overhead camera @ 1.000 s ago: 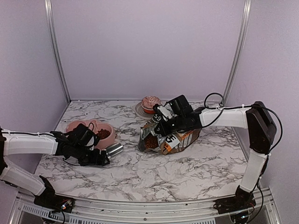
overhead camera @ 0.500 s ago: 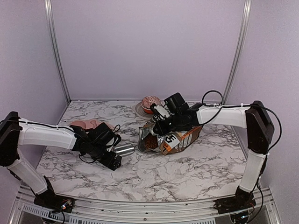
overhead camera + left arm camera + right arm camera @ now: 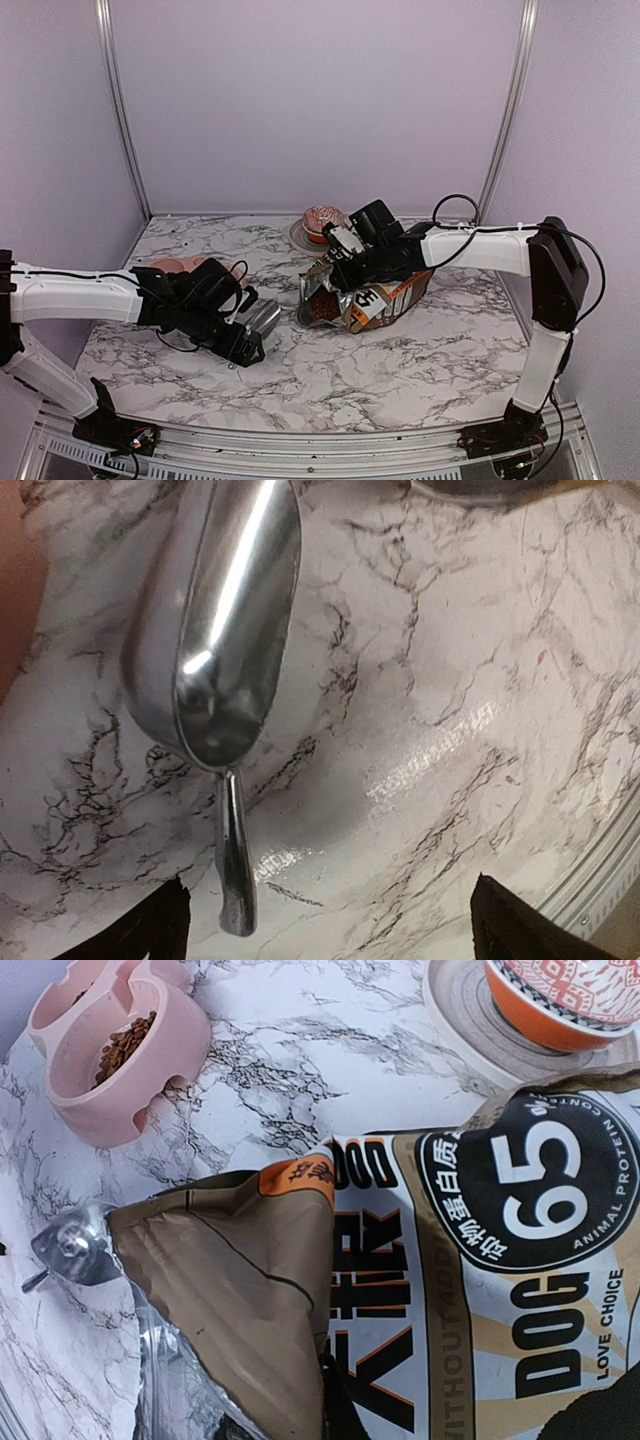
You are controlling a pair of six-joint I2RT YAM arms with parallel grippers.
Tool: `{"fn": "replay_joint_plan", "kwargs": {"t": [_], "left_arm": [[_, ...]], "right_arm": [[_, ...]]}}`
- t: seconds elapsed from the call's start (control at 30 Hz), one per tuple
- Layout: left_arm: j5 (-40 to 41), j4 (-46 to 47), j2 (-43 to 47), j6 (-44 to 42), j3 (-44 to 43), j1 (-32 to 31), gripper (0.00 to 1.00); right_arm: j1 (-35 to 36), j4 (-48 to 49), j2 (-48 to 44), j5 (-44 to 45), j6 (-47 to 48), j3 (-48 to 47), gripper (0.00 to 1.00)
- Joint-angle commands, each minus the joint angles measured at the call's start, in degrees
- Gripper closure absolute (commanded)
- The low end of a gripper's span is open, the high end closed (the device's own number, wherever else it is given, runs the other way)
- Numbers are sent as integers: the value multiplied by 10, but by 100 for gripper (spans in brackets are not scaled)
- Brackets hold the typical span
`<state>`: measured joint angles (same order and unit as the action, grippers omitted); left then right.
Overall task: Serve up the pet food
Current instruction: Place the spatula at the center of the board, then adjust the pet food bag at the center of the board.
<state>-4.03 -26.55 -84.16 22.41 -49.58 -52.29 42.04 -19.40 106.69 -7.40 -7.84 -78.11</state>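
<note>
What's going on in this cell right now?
Left gripper, jaws wide open, hovers over the metal scoop lying on the table, not gripping it. Right gripper pinches the top edge of the open dog food bag. The pink bowl already holds some kibble.

On the counter, the bag lies on its side, mouth facing 9 o'clock. The scoop lies at 9 o'clock from that mouth, near it. The bowl, containing pet food, sits at 10 o'clock from the scoop. The orange bowl stands on a saucer at 12 o'clock from the mouth.
</note>
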Motion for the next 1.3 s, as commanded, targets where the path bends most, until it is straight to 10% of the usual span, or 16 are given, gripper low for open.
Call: {"fn": "replay_joint_plan", "kwargs": {"t": [0.0, 0.47, 0.73, 1.27], "left_arm": [[37, 45, 90, 78, 63, -1, 1], [112, 184, 124, 61, 87, -1, 1], [79, 281, -10, -49, -19, 1, 5], [-72, 455, -202, 60, -104, 15, 52]], "right_arm": [[3, -23, -26, 26, -10, 4, 100], [22, -57, -35, 50, -7, -24, 100], [42, -93, -66, 56, -3, -2, 100], [44, -98, -84, 64, -28, 33, 100]]}}
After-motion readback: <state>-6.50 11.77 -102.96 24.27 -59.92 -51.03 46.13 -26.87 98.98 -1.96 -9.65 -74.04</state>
